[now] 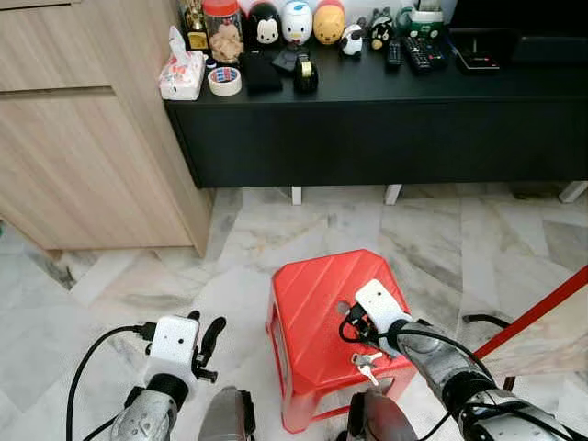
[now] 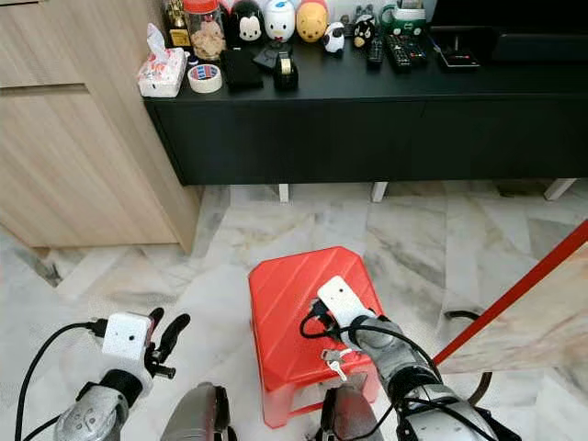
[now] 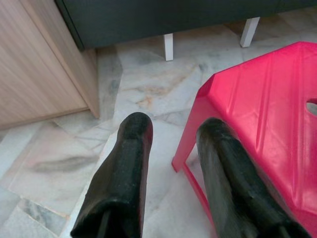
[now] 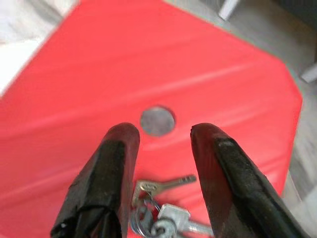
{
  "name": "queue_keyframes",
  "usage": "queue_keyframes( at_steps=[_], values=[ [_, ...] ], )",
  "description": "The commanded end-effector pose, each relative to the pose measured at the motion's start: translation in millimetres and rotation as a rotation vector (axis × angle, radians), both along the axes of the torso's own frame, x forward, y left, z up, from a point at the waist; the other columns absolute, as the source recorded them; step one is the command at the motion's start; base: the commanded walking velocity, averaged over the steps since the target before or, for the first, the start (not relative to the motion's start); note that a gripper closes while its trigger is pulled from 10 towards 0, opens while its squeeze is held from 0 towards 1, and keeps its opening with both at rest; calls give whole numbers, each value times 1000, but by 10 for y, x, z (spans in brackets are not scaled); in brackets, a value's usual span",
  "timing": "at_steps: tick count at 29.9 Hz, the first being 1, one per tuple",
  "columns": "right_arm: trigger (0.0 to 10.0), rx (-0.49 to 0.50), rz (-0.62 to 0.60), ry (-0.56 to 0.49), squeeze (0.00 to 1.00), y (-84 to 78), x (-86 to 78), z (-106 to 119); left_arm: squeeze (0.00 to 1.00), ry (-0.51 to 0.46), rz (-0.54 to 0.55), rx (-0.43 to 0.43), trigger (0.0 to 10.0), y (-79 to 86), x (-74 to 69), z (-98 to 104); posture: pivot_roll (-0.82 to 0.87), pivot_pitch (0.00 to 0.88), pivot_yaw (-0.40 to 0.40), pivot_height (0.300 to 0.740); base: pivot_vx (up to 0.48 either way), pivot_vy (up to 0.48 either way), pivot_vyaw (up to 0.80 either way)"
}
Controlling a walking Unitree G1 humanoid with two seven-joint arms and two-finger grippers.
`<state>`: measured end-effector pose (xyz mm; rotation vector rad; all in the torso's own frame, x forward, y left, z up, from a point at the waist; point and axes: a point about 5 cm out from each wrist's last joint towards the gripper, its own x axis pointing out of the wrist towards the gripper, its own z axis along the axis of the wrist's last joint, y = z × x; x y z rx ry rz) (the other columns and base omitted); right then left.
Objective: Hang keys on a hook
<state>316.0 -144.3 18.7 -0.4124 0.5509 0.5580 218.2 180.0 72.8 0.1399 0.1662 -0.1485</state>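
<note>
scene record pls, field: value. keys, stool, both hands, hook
keys: bunch lying on stool top, near its front edge
stool: red plastic, on marble floor, round hole in top
right hand: over stool, fingers open, straddling keys, not closed on them
left hand: open, low beside stool's left edge, holds nothing
hook: cannot tell where, none made out
cabinet: black, low, behind stool, toys and remotes on top
status: keys not yet picked up

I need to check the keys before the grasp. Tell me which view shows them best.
The right wrist view: the keys lie close up on the red stool, between the open right hand's fingers. Both eye views show them small, beside that hand's wrist. The left wrist view shows the stool's edge, no keys.
</note>
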Motion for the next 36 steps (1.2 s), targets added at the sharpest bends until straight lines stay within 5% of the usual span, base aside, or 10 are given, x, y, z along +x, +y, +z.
queue_keyframes(
  at_steps=[1, 10, 17, 28, 36],
  values=[
    [10000, 30, 38, 6, 0, 17, -23, 1, 0, 10, 6, 14, 10000, 31, 10, -40, 110, 109, -18, 651, 0, 0, 0],
    [10000, 94, 188, 19, 0, 24, -82, 77, 0, -1, 9, 13, 10000, 43, 104, -57, 95, 101, -18, 651, 0, 0, 0],
    [10000, -38, 414, 218, 0, -40, -437, -124, 0, 2, 10, 16, 10000, 63, 117, -91, 82, 112, -18, 651, 0, 0, 0],
    [10000, -222, 300, 279, 0, -183, -656, -416, 0, 10, 5, 10, 10000, 39, 105, -127, 87, 120, -18, 651, 0, 0, 0],
    [10000, -218, 228, 270, 0, -208, -675, -419, 0, 17, 6, 13, 10000, 54, 85, -156, 83, 114, -17, 651, 0, 0, 0]
  ],
)
